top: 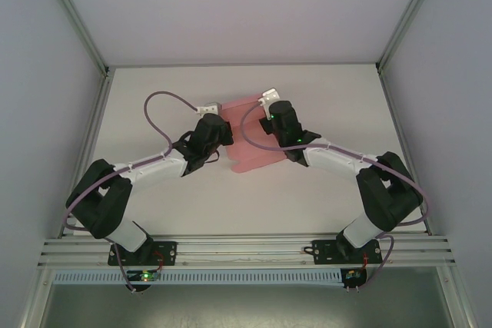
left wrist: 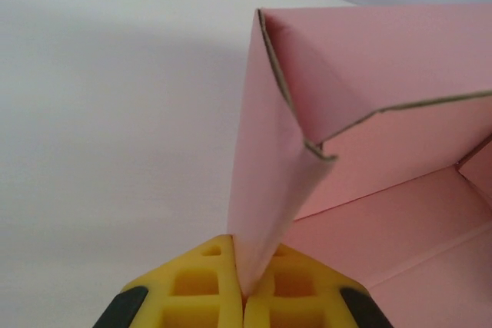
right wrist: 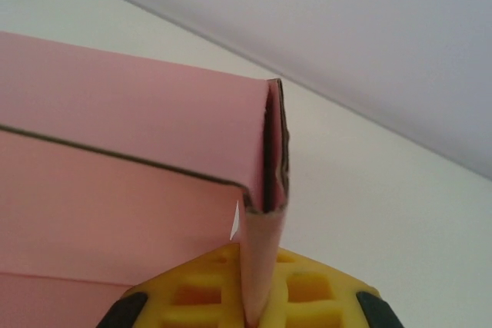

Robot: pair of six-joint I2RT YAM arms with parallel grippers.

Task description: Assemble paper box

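The pink paper box [top: 250, 137] lies half-folded on the white table, between both arms in the top view. My left gripper [left wrist: 246, 286] is shut on a folded side wall of the box [left wrist: 269, 190], which rises straight up from the yellow pads [left wrist: 192, 289]. My right gripper [right wrist: 257, 309] is shut on the opposite folded wall [right wrist: 265, 220], a doubled card edge standing between its yellow pads [right wrist: 315, 293]. From above, the left gripper [top: 217, 130] holds the box's left side. The right gripper [top: 270, 120] holds its upper right side.
The white table [top: 246, 197] is walled by pale panels with metal corner posts [top: 104, 74]. Purple cables [top: 165, 101] loop over both arms. An aluminium rail [top: 246, 247] runs along the near edge by the arm bases.
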